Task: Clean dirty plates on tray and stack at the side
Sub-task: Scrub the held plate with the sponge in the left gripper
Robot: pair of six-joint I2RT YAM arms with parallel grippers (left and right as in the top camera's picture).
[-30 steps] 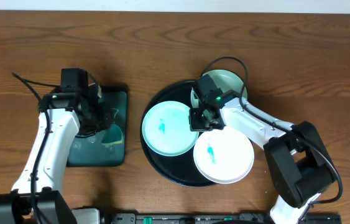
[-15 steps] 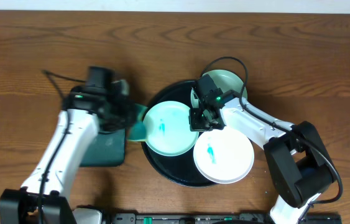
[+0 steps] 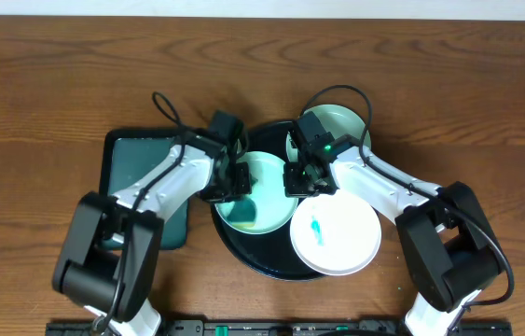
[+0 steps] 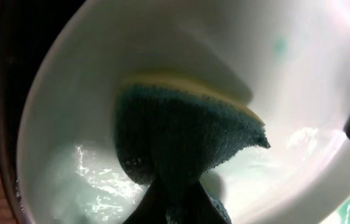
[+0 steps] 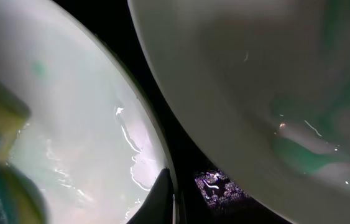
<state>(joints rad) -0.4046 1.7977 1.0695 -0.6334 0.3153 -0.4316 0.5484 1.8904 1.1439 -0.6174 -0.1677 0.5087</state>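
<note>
Left gripper clamped on sponge covering mint plate centre, right gripper closed at plate rim, fingertips cropped.

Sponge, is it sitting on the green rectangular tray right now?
No, the left pincer presses the sponge into the mint-green plate on the black tray.

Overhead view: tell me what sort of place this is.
Probably a robot test bench staged as a dishwashing station: a wood-grain table, plates on a black tray, and the left gripper holding a sponge in a mint plate.
</note>
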